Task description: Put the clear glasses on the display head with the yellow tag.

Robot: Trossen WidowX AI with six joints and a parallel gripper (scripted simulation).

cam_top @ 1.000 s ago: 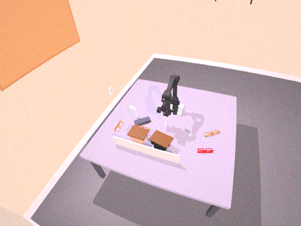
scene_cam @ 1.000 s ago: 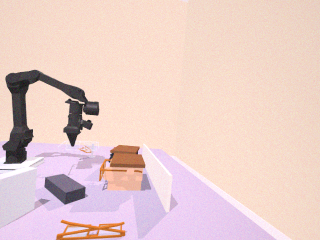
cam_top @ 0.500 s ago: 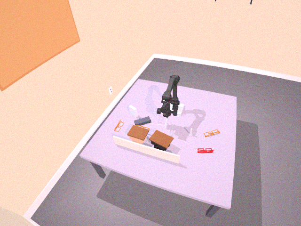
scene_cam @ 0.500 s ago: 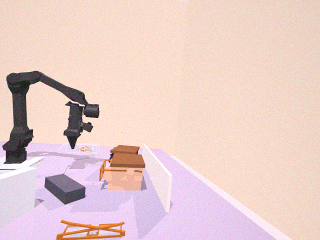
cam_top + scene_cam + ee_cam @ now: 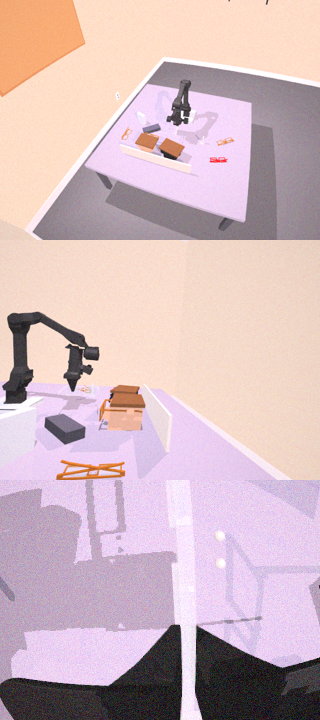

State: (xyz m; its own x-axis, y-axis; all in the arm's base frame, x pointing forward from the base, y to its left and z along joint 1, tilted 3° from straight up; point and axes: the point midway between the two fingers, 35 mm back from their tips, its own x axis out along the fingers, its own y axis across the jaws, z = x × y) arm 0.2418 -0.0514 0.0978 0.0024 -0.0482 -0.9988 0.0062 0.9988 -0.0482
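Note:
My gripper (image 5: 177, 125) (image 5: 72, 389) (image 5: 182, 632) is shut on the clear glasses (image 5: 172, 132) (image 5: 78, 391) (image 5: 179, 540), pinching a pale clear bar of the frame. It holds them a little above the table, behind the two display heads. The glasses are faint in the top and exterior views. The pale-skinned head (image 5: 146, 141) (image 5: 125, 416) has a brown top and wears orange glasses. The dark head (image 5: 170, 149) (image 5: 125, 389) stands beside it, also brown-topped, and is mostly hidden behind the pale head in the exterior view. I cannot see a yellow tag in any view.
A low white panel (image 5: 155, 158) (image 5: 157, 415) stands behind the heads. A grey box (image 5: 151, 127) (image 5: 64, 428) and a white box (image 5: 141, 117) (image 5: 15, 431) lie nearby. Orange glasses (image 5: 126, 133) (image 5: 90, 469), a second orange pair (image 5: 225, 141) and a red pair (image 5: 218, 159) lie on the table.

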